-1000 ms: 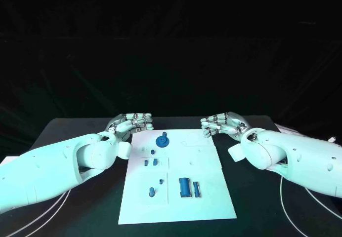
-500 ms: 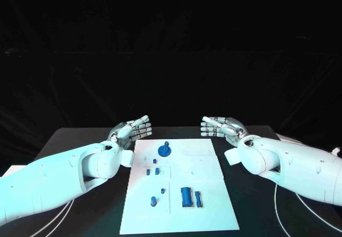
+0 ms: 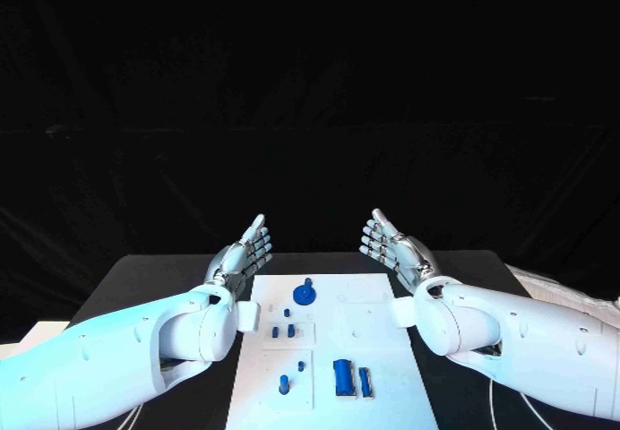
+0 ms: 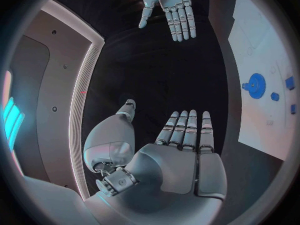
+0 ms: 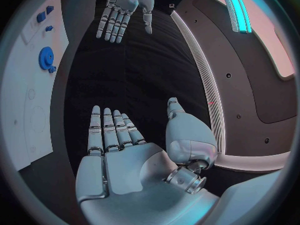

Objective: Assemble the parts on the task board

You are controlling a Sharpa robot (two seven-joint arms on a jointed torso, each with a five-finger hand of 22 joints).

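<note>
Task board (image 3: pixel 368 315) lies between the left hand (image 3: pixel 245 251) and right hand (image 3: pixel 394 248); both empty, fingers straight.

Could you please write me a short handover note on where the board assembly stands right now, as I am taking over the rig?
Left hand: open, flat, fingers straight, raised beside the far left corner of the task board, holding nothing.
Right hand: open and flat likewise, beside the far right corner, holding nothing.
Parts: the blue gear sits at the far end of the board; two small blue pieces lie mid-board on the left; a larger blue block and a slim piece lie at the near end.
Done: I cannot tell whether any part is seated yet.
Left: neither hand touches any part; picking and fitting remain.
</note>
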